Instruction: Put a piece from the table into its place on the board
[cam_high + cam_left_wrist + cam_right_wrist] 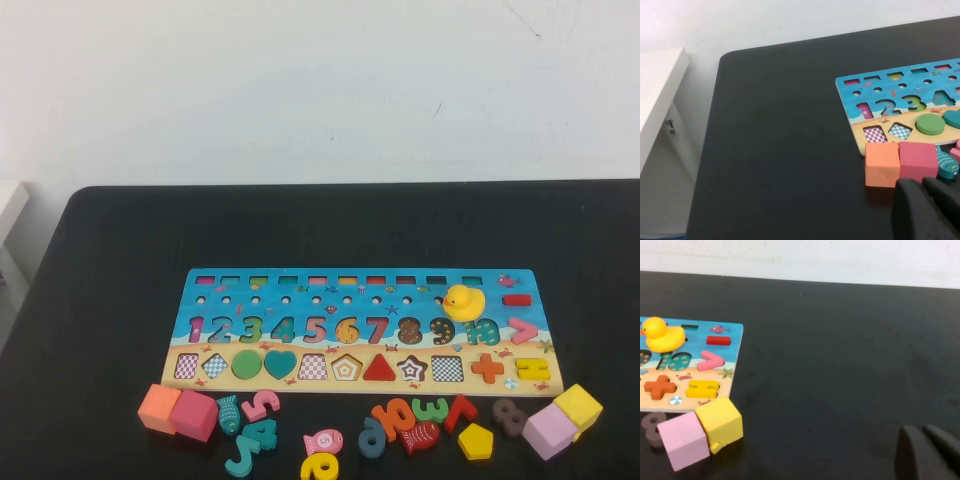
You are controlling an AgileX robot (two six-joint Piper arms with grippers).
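The left tool [927, 210] hangs over the black worktop [790, 150], near an orange block [882, 163] touching a pink block [917, 160] beside the board [900, 100].

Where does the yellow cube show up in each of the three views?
High view: the yellow cube sits at the lower right, off the board's right end, touching the lilac cube.
Left wrist view: not in it.
Right wrist view: yellow cube at the lower left, against the lilac cube.
Shared landmark: the rubber duck on the board.
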